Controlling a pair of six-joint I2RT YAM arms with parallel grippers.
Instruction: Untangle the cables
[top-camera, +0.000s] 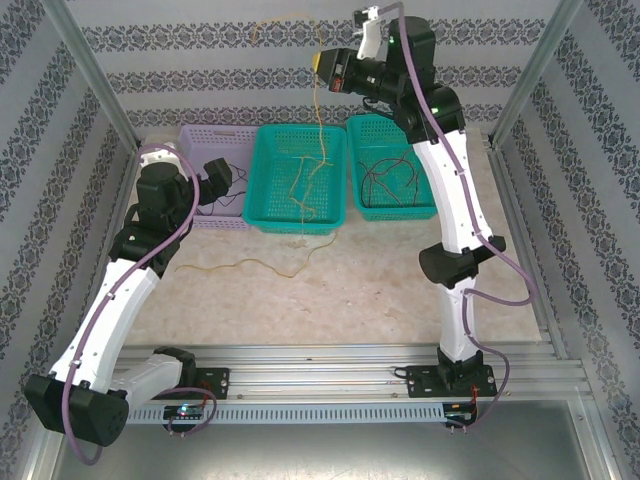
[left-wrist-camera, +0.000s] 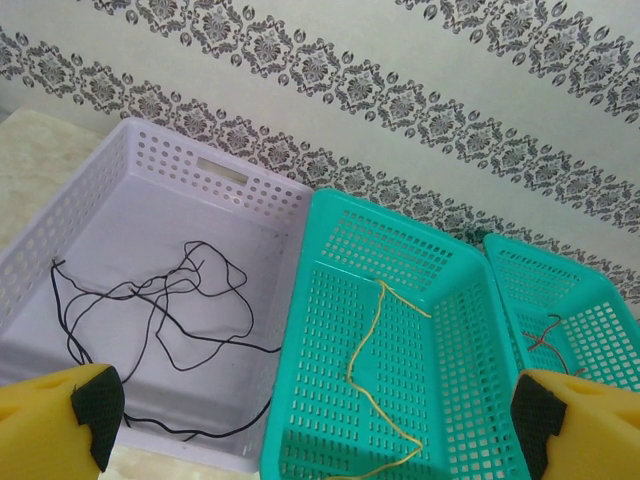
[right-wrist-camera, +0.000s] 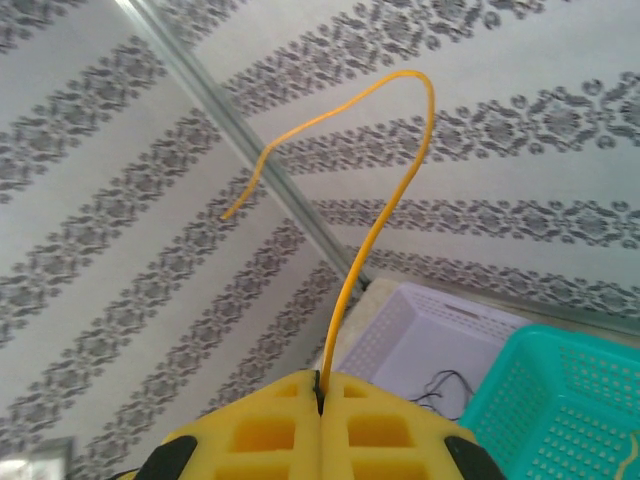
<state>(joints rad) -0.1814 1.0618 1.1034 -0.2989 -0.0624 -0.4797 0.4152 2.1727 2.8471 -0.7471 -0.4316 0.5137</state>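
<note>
Right tool (top-camera: 320, 62) clamped on the yellow cable (top-camera: 319, 110), high above the middle teal basket (top-camera: 256, 180).
Its lower end hangs into that basket among other pale strands (top-camera: 300, 185), so I judge lifting higher may drag a knot over the rim, or the thin wire may slip from the pinch. Left tool (top-camera: 218, 182), jaws wide and empty, hovers left of that basket, by the lilac basket (left-wrist-camera: 170, 160) holding the black cable (left-wrist-camera: 190, 300).
</note>
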